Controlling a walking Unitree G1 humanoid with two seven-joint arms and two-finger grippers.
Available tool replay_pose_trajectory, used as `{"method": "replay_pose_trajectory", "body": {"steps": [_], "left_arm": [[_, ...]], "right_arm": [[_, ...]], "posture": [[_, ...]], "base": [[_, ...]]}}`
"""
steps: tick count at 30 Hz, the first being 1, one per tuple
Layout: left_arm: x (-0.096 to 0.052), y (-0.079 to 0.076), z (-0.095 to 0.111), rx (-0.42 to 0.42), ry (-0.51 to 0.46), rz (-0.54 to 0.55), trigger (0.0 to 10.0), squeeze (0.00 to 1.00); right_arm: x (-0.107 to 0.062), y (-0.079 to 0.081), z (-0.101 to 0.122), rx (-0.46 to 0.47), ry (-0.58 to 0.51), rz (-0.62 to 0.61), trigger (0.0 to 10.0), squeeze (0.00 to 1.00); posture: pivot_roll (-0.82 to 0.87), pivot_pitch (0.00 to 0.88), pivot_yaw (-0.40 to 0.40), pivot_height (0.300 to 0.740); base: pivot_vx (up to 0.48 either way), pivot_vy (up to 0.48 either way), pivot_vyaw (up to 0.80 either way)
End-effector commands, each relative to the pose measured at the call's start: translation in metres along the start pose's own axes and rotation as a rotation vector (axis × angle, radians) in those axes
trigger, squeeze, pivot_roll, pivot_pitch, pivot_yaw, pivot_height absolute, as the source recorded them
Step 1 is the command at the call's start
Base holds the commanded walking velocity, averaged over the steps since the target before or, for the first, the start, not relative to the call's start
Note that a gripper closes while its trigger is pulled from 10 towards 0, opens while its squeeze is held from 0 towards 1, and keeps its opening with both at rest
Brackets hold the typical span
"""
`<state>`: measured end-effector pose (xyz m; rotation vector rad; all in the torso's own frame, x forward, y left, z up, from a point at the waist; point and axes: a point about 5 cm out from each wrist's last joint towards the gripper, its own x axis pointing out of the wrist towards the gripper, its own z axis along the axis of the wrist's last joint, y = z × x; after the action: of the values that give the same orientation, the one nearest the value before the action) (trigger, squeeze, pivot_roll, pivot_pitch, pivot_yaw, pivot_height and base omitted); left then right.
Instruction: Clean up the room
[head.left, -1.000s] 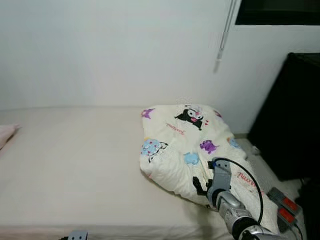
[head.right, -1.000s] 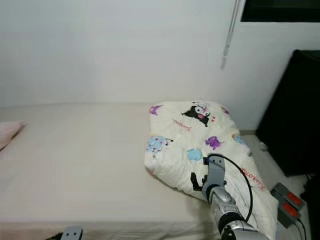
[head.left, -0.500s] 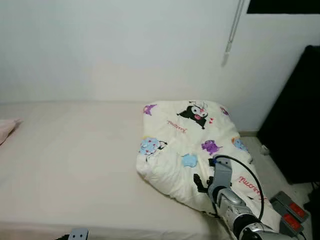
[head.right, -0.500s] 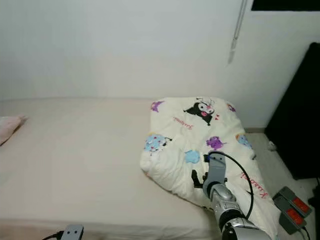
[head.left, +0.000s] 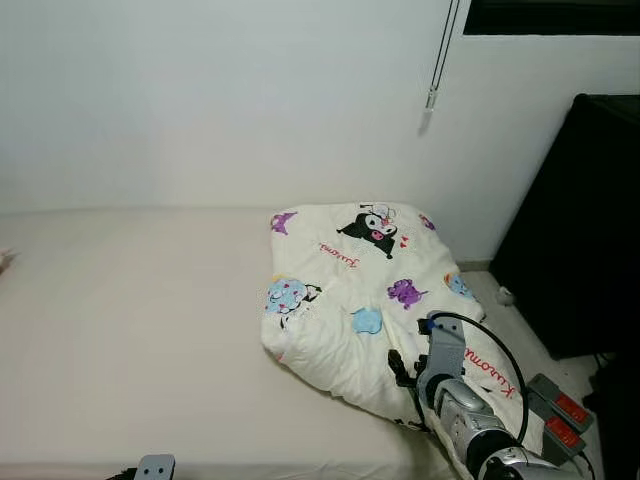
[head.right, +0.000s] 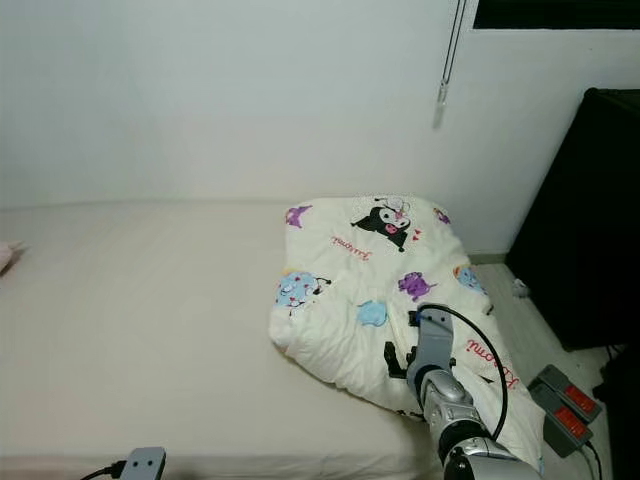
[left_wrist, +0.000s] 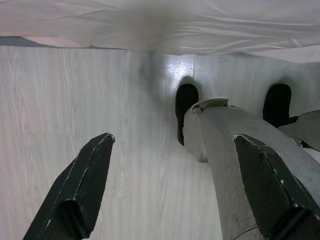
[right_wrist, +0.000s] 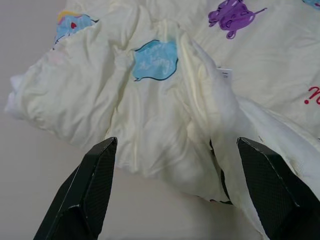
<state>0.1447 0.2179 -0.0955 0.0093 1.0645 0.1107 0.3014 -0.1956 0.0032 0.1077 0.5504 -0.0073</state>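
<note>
Lying bunched on the right end of a cream bed (head.left: 130, 330): one cream quilt (head.left: 350, 290) printed with cartoon figures in black, purple and blue plus red script, its near right edge spilling over the mattress side toward the floor. Right arm (head.left: 465, 420), silver with a black cable loop, reaches in from the near right over the quilt's near edge. White wall behind; black cabinet (head.left: 580, 230) at right; blind cord (head.left: 435, 60) hanging at far right; two grey boxes with red labels (head.left: 555, 415) on the floor near right.

Right eye view: same scene; small grey device (head.right: 143, 463) at the near edge, left.

Left wrist view: left end effector (left_wrist: 175, 195) hangs over pale wood floor (left_wrist: 60, 100), fingers spread wide, holding nothing; robot's grey leg and black feet below.

Right wrist view: right end effector (right_wrist: 175, 190) spread wide above the quilt's rumpled fold, blue and purple prints visible, nothing gripped.
</note>
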Motion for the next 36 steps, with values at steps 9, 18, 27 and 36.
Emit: {"method": "replay_pose_trajectory", "body": {"steps": [9,18,27,36], "left_arm": [[0.000,0.002,-0.003,-0.004,0.014,0.016,10.0,0.00],[-0.001,0.003,-0.002,0.000,0.005,0.018,10.0,0.00],[-0.001,0.003,-0.002,0.002,0.003,0.022,10.0,0.00],[-0.001,0.003,-0.003,-0.014,0.004,0.037,10.0,0.00]], "right_arm": [[0.001,-0.001,0.006,0.003,-0.010,-0.005,10.0,0.00],[0.004,-0.003,0.025,0.013,-0.064,-0.004,10.0,0.00],[0.005,0.000,0.029,0.011,-0.074,0.004,10.0,0.00],[0.004,0.001,0.024,0.011,-0.065,0.005,10.0,0.00]], "posture": [[-0.02,0.010,-0.002,0.740],[-0.02,0.012,-0.004,0.740],[-0.01,0.013,-0.005,0.740],[-0.01,0.012,-0.004,0.740]], "base": [[0.000,0.000,0.00],[0.000,0.000,0.00],[0.000,-0.427,0.00],[0.000,0.000,0.00]]}}
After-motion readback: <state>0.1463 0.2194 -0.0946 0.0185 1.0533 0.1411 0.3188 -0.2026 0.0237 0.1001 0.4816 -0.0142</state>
